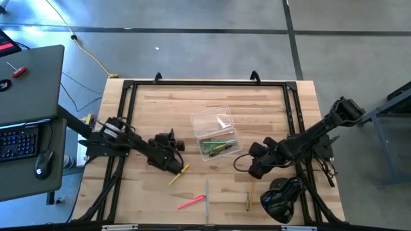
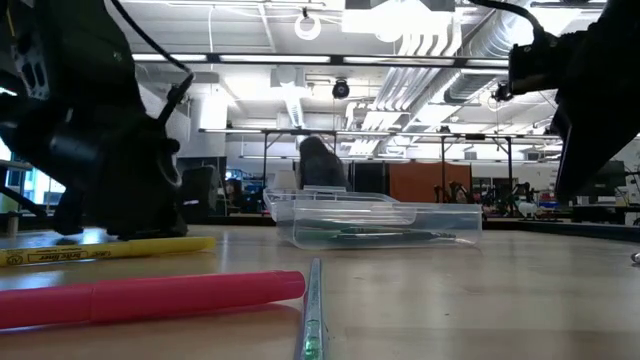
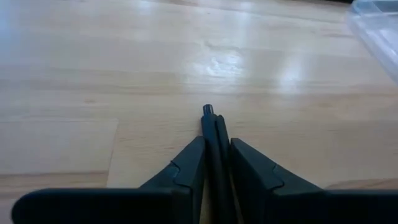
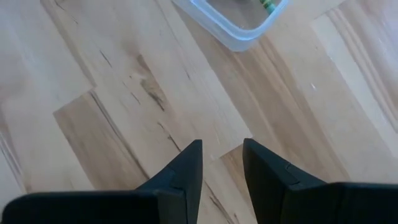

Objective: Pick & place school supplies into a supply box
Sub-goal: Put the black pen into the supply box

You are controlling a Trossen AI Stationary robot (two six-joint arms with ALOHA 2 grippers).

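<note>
My left gripper [image 1: 174,163] is low over the table left of centre, shut on a thin dark pen [image 3: 211,134]. A yellow pen [image 1: 178,174] lies flat on the wood just beside it, toward the near edge. The clear supply box [image 1: 217,133] stands mid-table, with green items [image 1: 217,147] inside. My right gripper [image 1: 257,165] hovers open above bare wood to the right of the box, nothing between its fingers [image 4: 222,155]. A pink pen [image 1: 191,203], a pale thin pen [image 1: 207,199] and a brown pencil [image 1: 250,196] lie near the front edge. My left gripper pinches the dark pen between its two fingers [image 3: 193,155]. The pen lies along the fingers, and its tip [image 3: 208,109] sticks out ahead of them. The fingers slant down toward the table's far side. Whether the tip touches the wood I cannot tell.
A bulky black object [image 1: 282,199] sits at the front right, close to my right arm. A black frame [image 1: 128,102] runs round the tabletop. In the low view the pink pen [image 2: 150,297] and the yellow pen [image 2: 100,250] lie in front of the box [image 2: 385,222].
</note>
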